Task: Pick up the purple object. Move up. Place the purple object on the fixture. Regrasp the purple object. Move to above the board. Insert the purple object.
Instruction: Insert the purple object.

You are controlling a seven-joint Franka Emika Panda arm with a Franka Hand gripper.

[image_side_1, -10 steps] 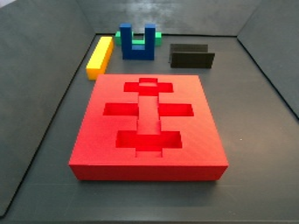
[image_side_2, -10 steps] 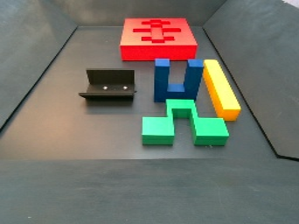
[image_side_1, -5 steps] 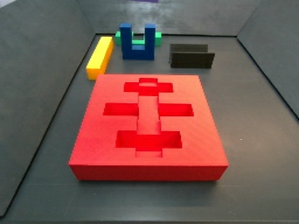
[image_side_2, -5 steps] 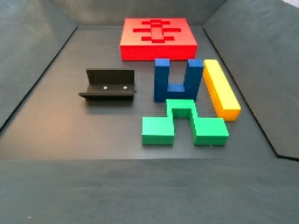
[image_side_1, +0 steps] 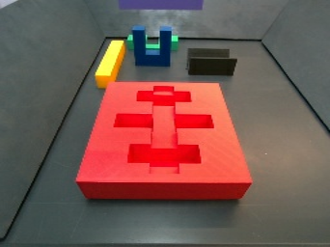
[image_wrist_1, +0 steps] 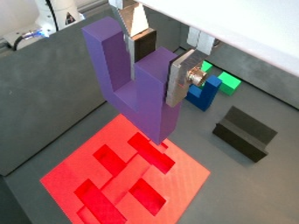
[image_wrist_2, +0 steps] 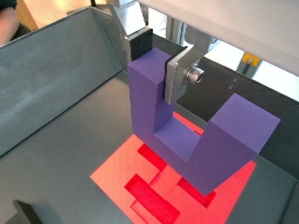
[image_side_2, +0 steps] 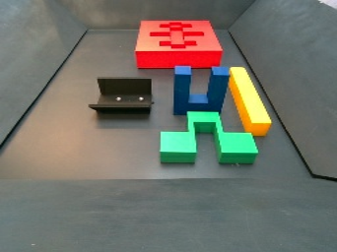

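In both wrist views my gripper (image_wrist_1: pixel 158 61) (image_wrist_2: pixel 158 59) is shut on one prong of the purple object (image_wrist_1: pixel 122 83) (image_wrist_2: pixel 211 140), a U-shaped block. It hangs prongs up, high above the red board (image_wrist_1: pixel 105 171) (image_wrist_2: pixel 126 171). In a side view only a purple strip (image_side_1: pixel 161 4) shows at the top edge, above the far end of the board (image_side_1: pixel 116 145); the gripper itself is out of view there. The board (image_side_2: pixel 211 44) also lies at the back in a side view. The black fixture (image_side_1: pixel 211 64) (image_side_2: pixel 124 96) (image_wrist_1: pixel 246 133) stands empty beside the board.
A blue U-shaped block (image_side_1: pixel 153 46) (image_side_2: pixel 198 89), a yellow bar (image_side_1: pixel 110 62) (image_side_2: pixel 249 98) and a green piece (image_side_2: pixel 204 140) stand on the dark floor beyond the board's end. Grey walls enclose the floor.
The purple object's underside has come into view at the top edge of a side view. Nothing on the floor has moved.
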